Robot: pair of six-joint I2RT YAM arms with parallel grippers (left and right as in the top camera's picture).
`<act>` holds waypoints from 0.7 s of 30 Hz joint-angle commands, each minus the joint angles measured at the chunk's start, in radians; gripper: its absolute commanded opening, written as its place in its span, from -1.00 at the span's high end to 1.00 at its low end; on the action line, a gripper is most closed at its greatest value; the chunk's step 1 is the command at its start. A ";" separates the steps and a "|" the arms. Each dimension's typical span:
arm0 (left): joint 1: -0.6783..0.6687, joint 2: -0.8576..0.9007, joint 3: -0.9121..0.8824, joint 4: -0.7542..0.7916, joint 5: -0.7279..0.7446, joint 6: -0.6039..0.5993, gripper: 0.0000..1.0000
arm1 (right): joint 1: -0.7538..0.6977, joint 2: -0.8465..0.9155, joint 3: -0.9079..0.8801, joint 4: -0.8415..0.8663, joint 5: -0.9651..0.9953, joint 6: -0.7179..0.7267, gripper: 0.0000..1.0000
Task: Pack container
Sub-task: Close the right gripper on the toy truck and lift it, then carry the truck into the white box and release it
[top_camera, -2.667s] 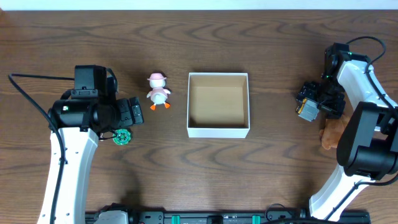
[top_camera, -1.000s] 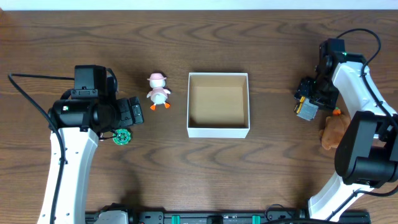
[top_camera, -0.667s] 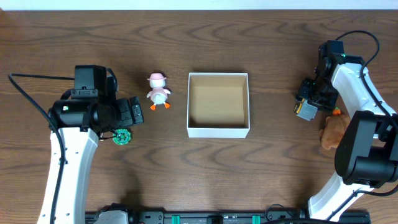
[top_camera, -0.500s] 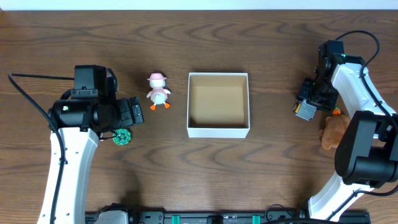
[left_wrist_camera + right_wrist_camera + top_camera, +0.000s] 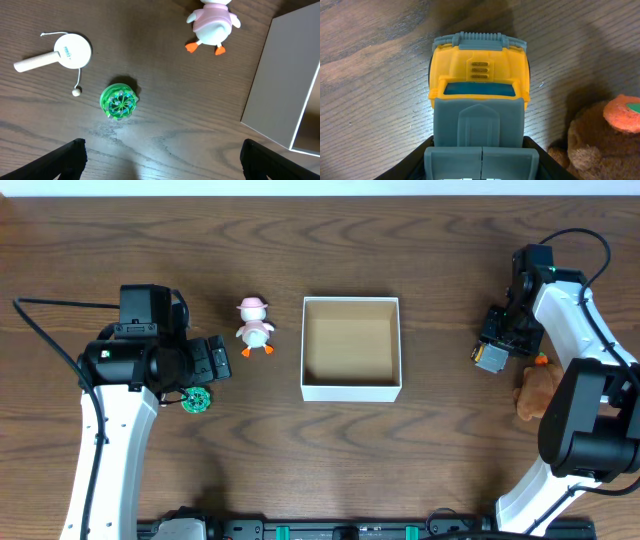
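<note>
Mid-counter [image 5: 350, 470], the white container [image 5: 350, 389] sits between both arms. At right, the right claw [image 5: 480, 161] grips a yellow-and-grey toy truck [image 5: 479, 85]; at left, the left claw [image 5: 162, 160] hangs spread wide near a green spinner [image 5: 119, 102].

Smooth white shells (rounded, slightly glossy) cover both arms, with black joints between. The left arm [image 5: 100, 440] has a boxy black wrist block and a thin black cable [image 5: 40, 328]; the right arm [image 5: 572, 315] carries a looping black cable [image 5: 590, 240] too. The left gripper [image 5: 162, 157] has matte black fingers [image 5: 70, 157]
</note>
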 commanded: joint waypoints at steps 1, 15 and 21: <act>0.005 -0.001 0.014 0.001 -0.002 -0.002 -0.96 | 0.013 -0.024 -0.001 0.006 0.011 -0.012 0.92; 0.005 -0.001 0.014 0.000 -0.002 -0.002 -0.96 | 0.270 -0.354 0.053 0.055 0.033 -0.093 0.97; 0.005 -0.001 0.014 0.001 -0.001 -0.002 -0.96 | 0.509 -0.370 0.053 0.087 0.034 0.026 0.97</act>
